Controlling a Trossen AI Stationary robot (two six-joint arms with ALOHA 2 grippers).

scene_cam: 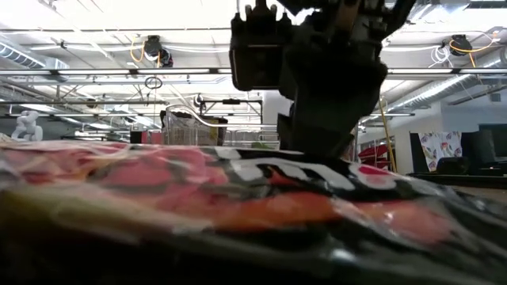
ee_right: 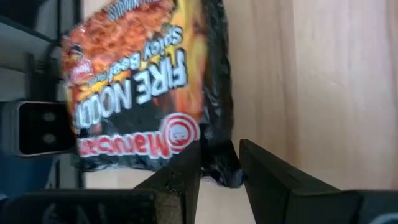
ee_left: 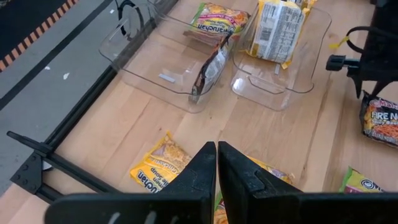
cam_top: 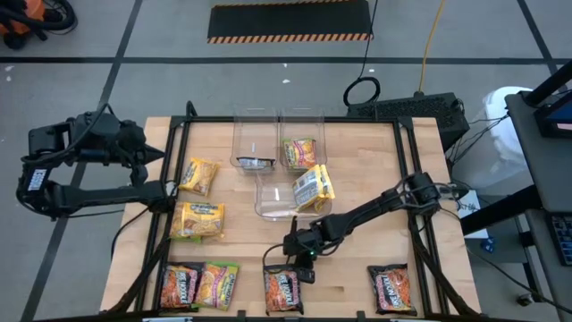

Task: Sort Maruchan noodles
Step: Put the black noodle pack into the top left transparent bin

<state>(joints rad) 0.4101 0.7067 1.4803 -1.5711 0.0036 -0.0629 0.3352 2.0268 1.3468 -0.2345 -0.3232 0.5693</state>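
A dark Fire Noodles packet (cam_top: 282, 288) lies flat at the table's near edge, label up. My right gripper (ee_right: 221, 168) hangs open just over its far right corner (cam_top: 299, 261), one finger on each side of the packet's black edge. In the low view the same packet (scene_cam: 238, 190) fills the foreground under the gripper. My left gripper (ee_left: 216, 168) is shut and holds nothing, raised at the table's left side (cam_top: 165, 190). Other Maruchan noodles lie loose: two yellow (cam_top: 198, 175) (cam_top: 198, 220), a red-orange (cam_top: 179, 284), a lime-green (cam_top: 219, 284) and a dark one (cam_top: 391, 286). My right gripper slants down from the far right, and its two fingers (ee_right: 180, 180) stand astride the dark packet's edge (ee_right: 219, 163) at the end with the Maruchan logo. I cannot tell whether the fingers touch the packet. The packet lies flat on the table.
Three clear bins stand at the far middle: one (cam_top: 255, 139) with a dark packet on edge, one (cam_top: 302, 143) with a lime and orange packet, one (cam_top: 286, 201) with a yellow packet leaning back-up. Black frame rails (cam_top: 179, 179) run along the table's sides.
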